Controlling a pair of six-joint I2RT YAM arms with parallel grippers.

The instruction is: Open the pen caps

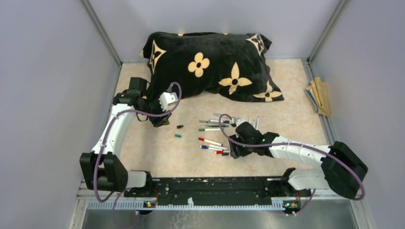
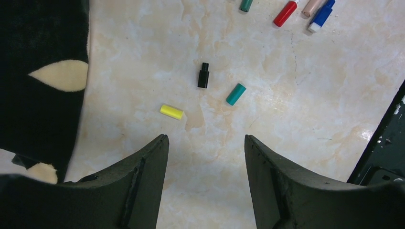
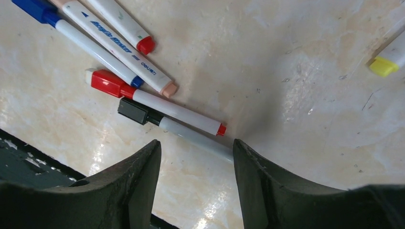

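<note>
Three loose pen caps lie on the marble table ahead of my left gripper (image 2: 205, 138): yellow (image 2: 171, 111), black (image 2: 203, 75) and green (image 2: 236, 94). The black (image 1: 180, 127) and green (image 1: 177, 136) caps also show from above. My left gripper (image 1: 161, 118) is open and empty beside the pillow. Several pens (image 1: 212, 125) lie mid-table. My right gripper (image 1: 234, 147) is open and empty over the nearer pens. Just ahead of its fingertips lies a grey pen with a black cap (image 3: 134, 109), then a red-capped pen (image 3: 107, 82) and a blue-capped one (image 3: 33, 8). The grey barrel's end runs under the right finger (image 3: 258, 167).
A black pillow (image 1: 210, 64) with tan flowers fills the back of the table. A folded tan cloth lies by the right wall. Grey walls close in both sides. A black rail (image 1: 215, 183) runs along the near edge.
</note>
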